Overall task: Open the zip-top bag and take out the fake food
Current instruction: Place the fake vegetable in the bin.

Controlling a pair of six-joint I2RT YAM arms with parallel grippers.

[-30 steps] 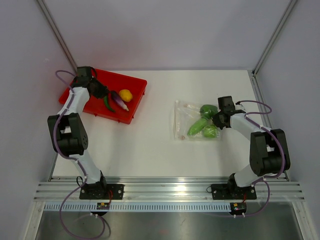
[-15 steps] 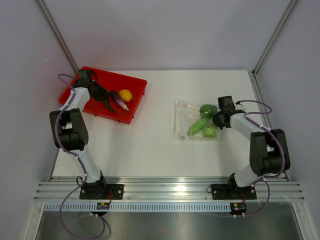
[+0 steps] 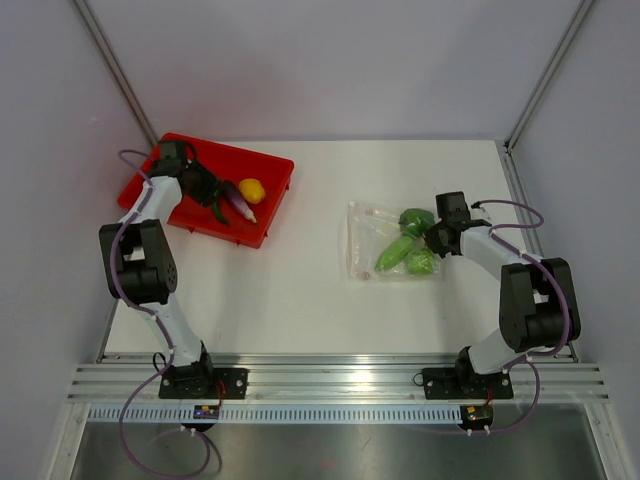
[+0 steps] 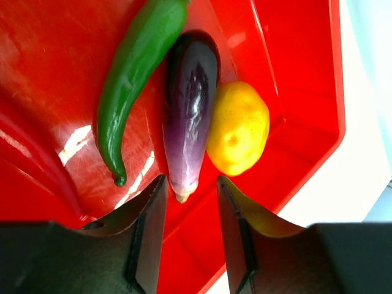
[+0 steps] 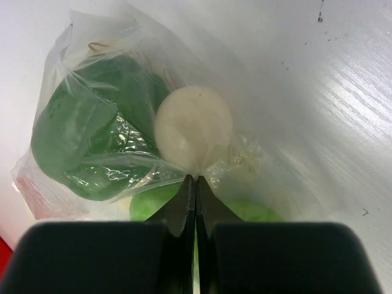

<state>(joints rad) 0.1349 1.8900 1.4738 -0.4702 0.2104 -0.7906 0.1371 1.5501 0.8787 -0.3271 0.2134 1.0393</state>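
Note:
The clear zip-top bag (image 3: 385, 242) lies right of the table's centre with several green toy pieces (image 3: 396, 252) inside. In the right wrist view the bag (image 5: 122, 122) holds green pieces (image 5: 79, 141) and a pale round piece (image 5: 193, 125). My right gripper (image 3: 434, 238) (image 5: 195, 180) is shut on the bag's plastic. A green chilli (image 4: 131, 73), a long purple aubergine (image 4: 187, 104) and a round yellow piece (image 4: 237, 128) lie in the red tray (image 3: 205, 218). My left gripper (image 3: 207, 188) (image 4: 190, 211) is open and empty just above them.
The red tray's wall (image 4: 318, 92) borders the white table. Metal frame posts (image 3: 118, 75) stand at the back corners. The grey side walls stand close to both arms.
My left gripper has moved a little to the right over the tray, toward the aubergine. The right arm and the bag have not moved.

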